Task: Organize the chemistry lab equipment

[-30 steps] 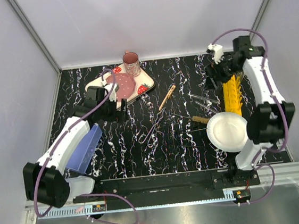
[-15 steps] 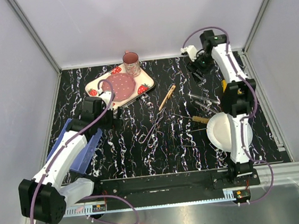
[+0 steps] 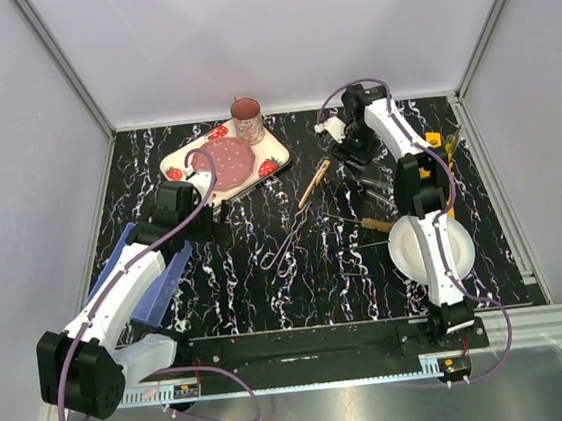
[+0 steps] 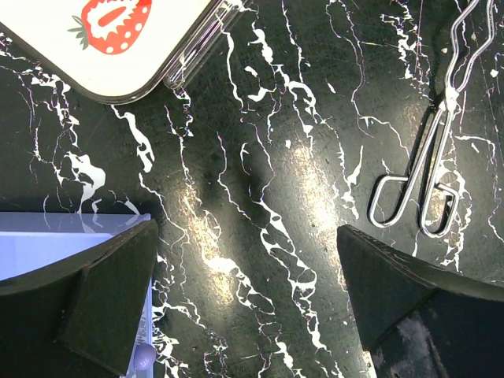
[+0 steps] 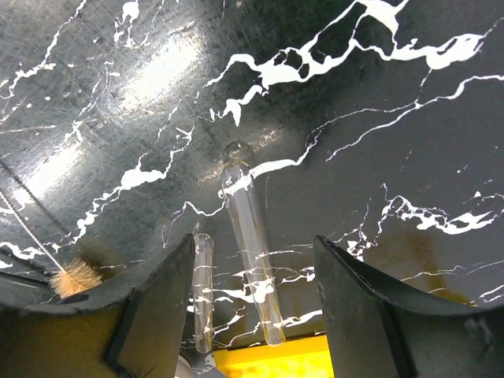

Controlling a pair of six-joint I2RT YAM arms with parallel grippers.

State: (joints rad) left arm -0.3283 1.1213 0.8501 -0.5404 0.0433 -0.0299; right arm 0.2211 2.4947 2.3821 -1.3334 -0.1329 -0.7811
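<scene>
Hovering low over the far middle of the table, the right gripper (image 3: 347, 153) has swung in from the right side, where a second ago it hung above the yellow rack (image 5: 260, 364). Its wrist view now looks straight down on two clear test tubes. The longer tube (image 5: 250, 236) lies lengthwise between the fingers with its round end pointing away. A shorter one (image 5: 202, 291) lies just beside the left finger. The jaws stand apart, one on each side of the longer tube, and neither pad appears to touch glass — nothing is held yet. A test-tube brush (image 5: 75, 279) shows its bristle tip at the left edge, clear of the fingers.

The left gripper (image 4: 246, 236) has shifted only slightly. It hangs wide apart and empty over bare table near the corner of the strawberry tray (image 3: 180, 161), with the blue bin (image 3: 143, 285) beside its arm. The wire tong (image 4: 447, 98) lies to its right, untouched. A wooden-handled tool (image 3: 313, 182) rests nearer the centre.

The swing suggests the right arm has picked its next item. It looks lined up for a grasp on the longer tube — a smooth, round, fragile thing that could roll or slip if the fingers close off-centre. The two tubes lie close together, so the left finger risks nudging the shorter one. Most of the sorting seems undone.
</scene>
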